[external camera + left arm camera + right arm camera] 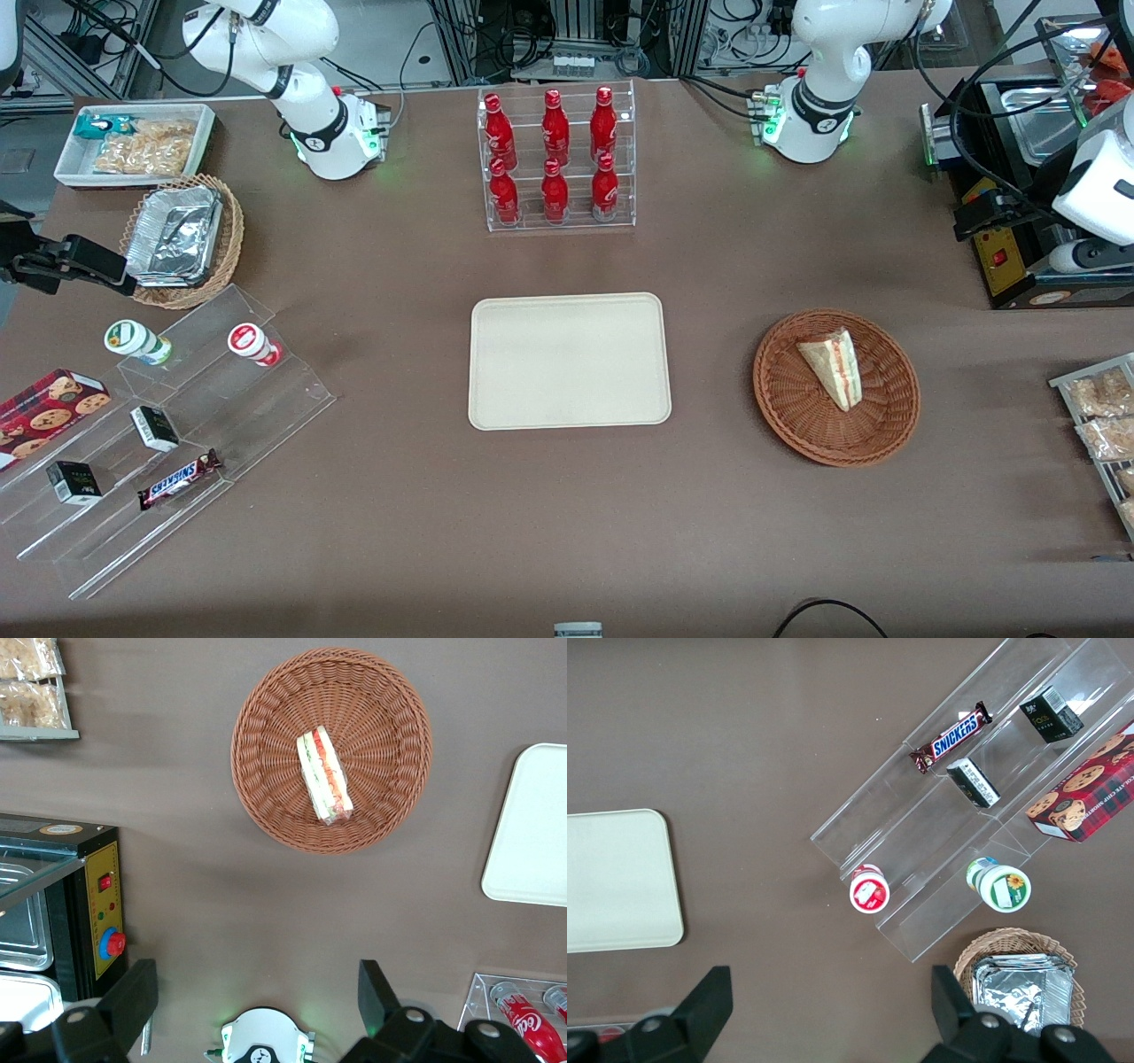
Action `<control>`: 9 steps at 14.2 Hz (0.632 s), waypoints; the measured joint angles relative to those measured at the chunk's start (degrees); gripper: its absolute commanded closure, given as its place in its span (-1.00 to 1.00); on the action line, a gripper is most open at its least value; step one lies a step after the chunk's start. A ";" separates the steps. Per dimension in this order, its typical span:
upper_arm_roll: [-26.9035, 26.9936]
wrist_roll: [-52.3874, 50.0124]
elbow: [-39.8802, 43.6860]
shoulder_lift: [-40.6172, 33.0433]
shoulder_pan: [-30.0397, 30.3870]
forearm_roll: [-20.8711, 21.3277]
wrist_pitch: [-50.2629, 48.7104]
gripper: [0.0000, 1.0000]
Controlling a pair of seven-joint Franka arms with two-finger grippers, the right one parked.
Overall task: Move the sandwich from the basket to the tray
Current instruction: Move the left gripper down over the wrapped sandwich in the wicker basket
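I see that nothing of the task is done yet. The sandwich (835,366) lies in the basket (797,416), near its middle, and the tray (567,363) beside it carries nothing. My gripper (257,997) hangs high above the table, well apart from the basket, with its fingers (376,988) spread wide and holding nothing. I judge that the whole work remains: descend, grasp the sandwich, carry it to the tray.
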 measured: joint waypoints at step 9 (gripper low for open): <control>-0.43 -0.35 -1.05 7.16 -0.18 -0.19 3.90 -1.00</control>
